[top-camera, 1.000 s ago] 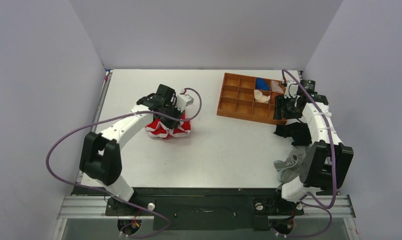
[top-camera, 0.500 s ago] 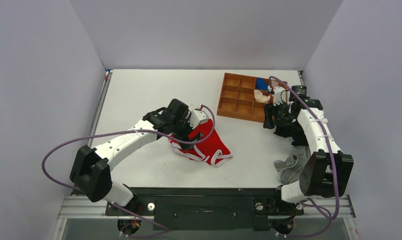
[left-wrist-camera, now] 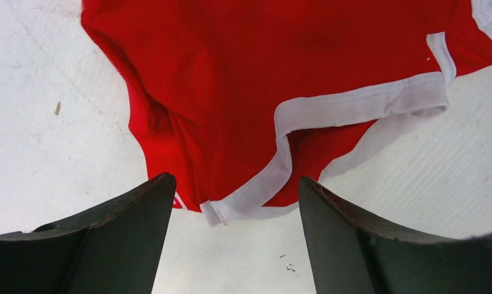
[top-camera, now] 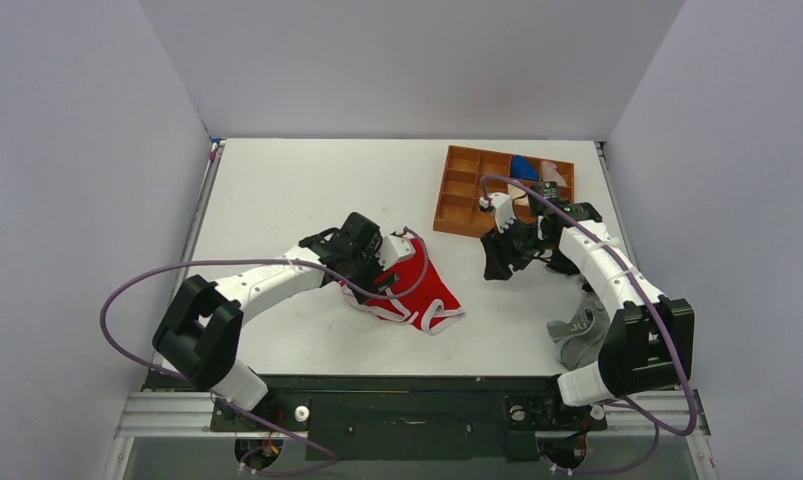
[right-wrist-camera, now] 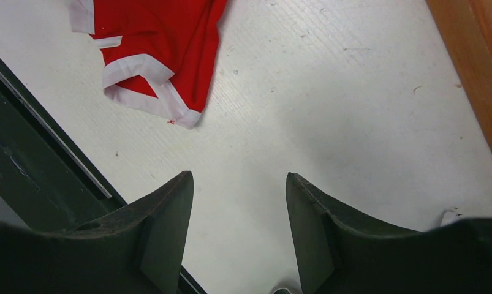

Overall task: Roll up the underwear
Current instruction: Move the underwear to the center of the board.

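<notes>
1. Underwear point(top-camera: 427, 298), red with white edges, lies spread out on the table point(top-camera: 277, 180), close to the middle of the near edge.
2. Left gripper point(left-wrist-camera: 235, 179) is open over its left end, holding nothing.
3. Right gripper point(right-wrist-camera: 238, 176) is open and empty above bare table, right of it.
4. Grey cloth point(top-camera: 577, 335) lies by the near right corner.

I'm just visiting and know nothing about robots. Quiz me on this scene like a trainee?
1. True or false: the left hand is clamped on the red underwear.
2. The underwear lies: A in the wooden tray; B on the table; C held aloft.
3. Fill in: the garment by the right arm's base is ___.
Key: 1 false, left hand open; 2 B; 3 grey.
</notes>
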`<action>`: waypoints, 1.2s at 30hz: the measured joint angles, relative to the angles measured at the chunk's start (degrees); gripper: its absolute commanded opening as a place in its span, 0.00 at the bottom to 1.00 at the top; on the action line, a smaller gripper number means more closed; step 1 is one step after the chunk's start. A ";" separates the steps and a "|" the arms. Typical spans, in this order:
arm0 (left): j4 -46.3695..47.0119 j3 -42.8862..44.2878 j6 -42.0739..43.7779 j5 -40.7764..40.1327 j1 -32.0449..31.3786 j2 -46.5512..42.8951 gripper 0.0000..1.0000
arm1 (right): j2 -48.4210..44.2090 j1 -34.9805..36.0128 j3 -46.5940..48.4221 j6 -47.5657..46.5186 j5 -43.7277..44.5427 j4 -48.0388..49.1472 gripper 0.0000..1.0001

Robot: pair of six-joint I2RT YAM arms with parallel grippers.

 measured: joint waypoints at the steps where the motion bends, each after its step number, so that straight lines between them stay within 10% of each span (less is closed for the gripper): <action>1: 0.68 0.04 0.04 0.02 -0.04 0.96 0.65 | 0.00 0.00 -0.42 0.02 -0.02 0.11 0.53; 6: 1.99 1.38 0.48 1.14 -0.94 5.42 0.45 | 0.00 -0.04 -2.05 0.13 -0.09 0.26 0.53; 10: 2.49 2.05 1.07 2.56 -1.75 7.39 0.02 | -0.28 -0.04 -2.56 0.57 -0.13 0.55 0.53; 21: -7.04 5.84 2.71 11.82 5.84 -0.11 0.00 | -0.76 -0.04 -3.23 1.03 -0.17 0.48 0.52; 30: -21.66 2.38 10.19 14.86 3.50 -23.15 0.64 | -0.63 0.90 -3.28 0.83 -0.13 0.46 0.52; 36: -32.94 -4.15 13.35 9.92 2.93 -24.22 0.84 | 2.99 4.20 -1.38 0.76 0.57 0.35 0.52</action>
